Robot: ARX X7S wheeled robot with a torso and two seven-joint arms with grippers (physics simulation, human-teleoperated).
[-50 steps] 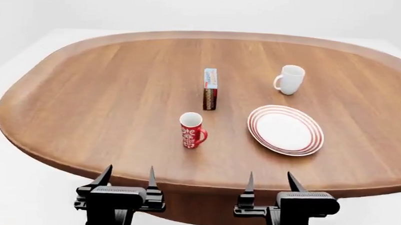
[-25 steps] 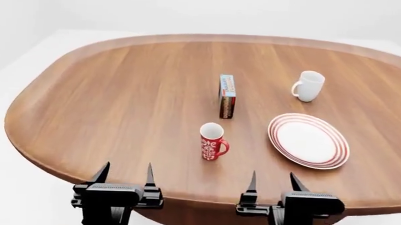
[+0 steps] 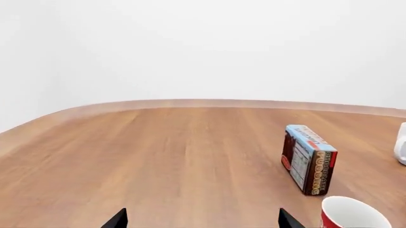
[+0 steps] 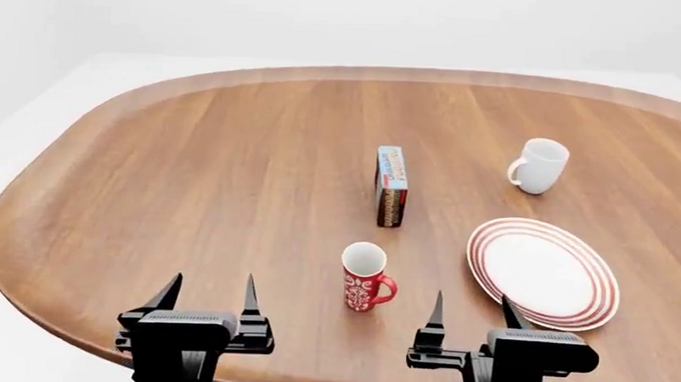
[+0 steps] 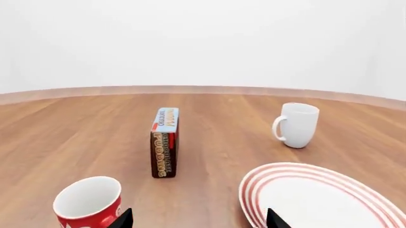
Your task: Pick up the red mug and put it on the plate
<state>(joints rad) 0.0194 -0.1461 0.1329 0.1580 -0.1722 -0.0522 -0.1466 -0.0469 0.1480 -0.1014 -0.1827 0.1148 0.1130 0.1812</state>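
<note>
Black left gripper (image 4: 207, 292) and right gripper (image 4: 472, 310) both spread apart, empty, over near edge of oval wooden table (image 4: 205, 178). Small red patterned mug (image 4: 365, 278) stands upright between them; red-ringed white round plate (image 4: 544, 272) just right, apart from mug.

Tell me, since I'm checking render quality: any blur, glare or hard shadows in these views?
Head view: sharp, with even light and only faint soft shadows under the red mug and plate. Right wrist view: crisp; white mug softly shaded, no glare. Left wrist view: clear; box print legible but tiny.
</note>
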